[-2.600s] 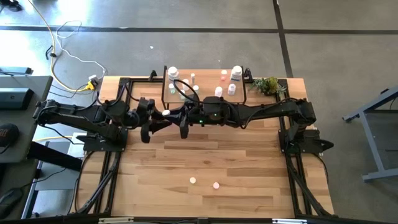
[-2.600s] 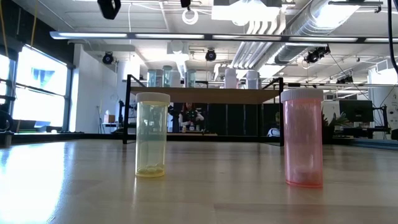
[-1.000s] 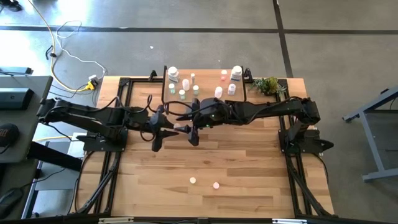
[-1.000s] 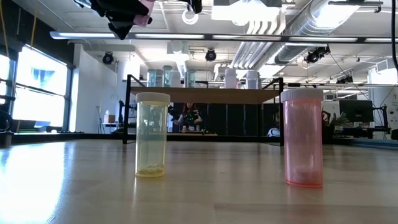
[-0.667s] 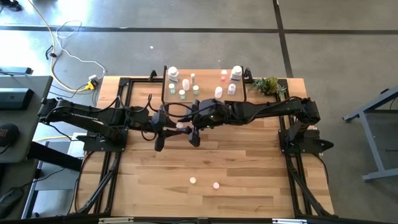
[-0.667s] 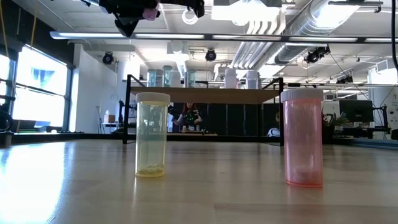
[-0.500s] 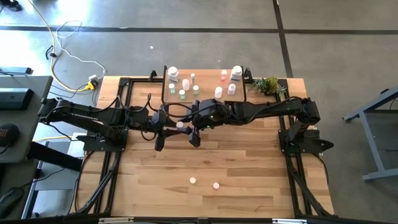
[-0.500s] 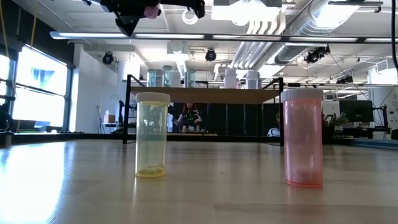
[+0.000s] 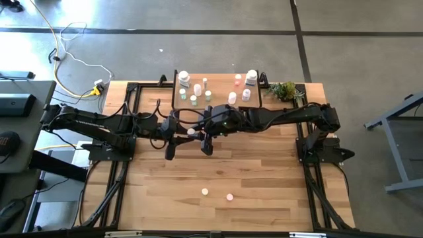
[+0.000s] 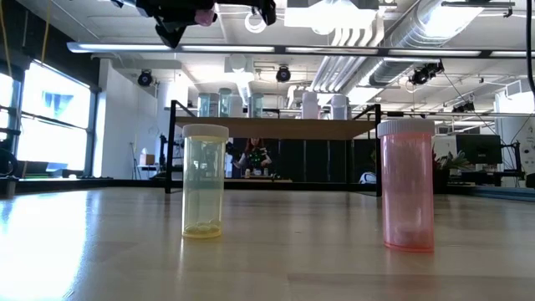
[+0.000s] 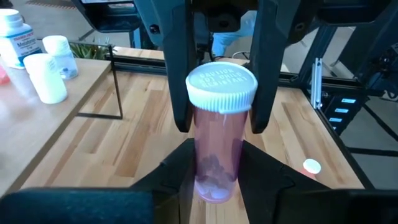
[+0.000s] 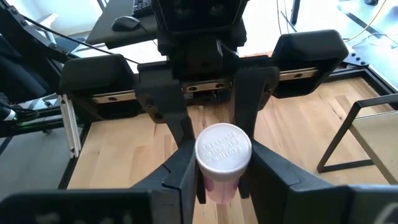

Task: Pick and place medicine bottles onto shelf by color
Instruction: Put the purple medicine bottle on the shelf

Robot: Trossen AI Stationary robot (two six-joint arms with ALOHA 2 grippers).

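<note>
A pink medicine bottle (image 11: 214, 149) with a white cap (image 11: 222, 87) hangs above the table's middle (image 9: 192, 132), cap up. My left gripper (image 11: 214, 171) reaches in from the table's left and is shut on its lower part. My right gripper (image 12: 221, 177) comes from the table's right and is shut on its upper part. The shelf (image 9: 221, 84) stands at the far edge with several white, pink and green bottles on its board. A yellow bottle (image 10: 204, 181) and another pink bottle (image 10: 408, 186) stand upright on the table near the front. My left gripper pinches the pink bottle's lower body (image 11: 208, 180) between its two fingers. The fingers come from the table's left, slanting slightly down. The bottle stands up from them, cap uppermost, clear of the table. My right gripper has its two fingers (image 11: 177, 93) on either side of the bottle's upper end, at and just below the cap (image 12: 214, 183). It comes from the table's right, slanting slightly down, opposite the left gripper.
A green plant sprig (image 9: 284, 89) lies at the far right corner beside the shelf. Black frame rails (image 9: 119, 172) run along both sides of the table. Bare wood lies between the arms and the two front bottles (image 9: 205, 192).
My two grippers, already together at the pink bottle, have edged with it toward the table's right and front, and lower. The bottle stays lifted clear, cap up.
</note>
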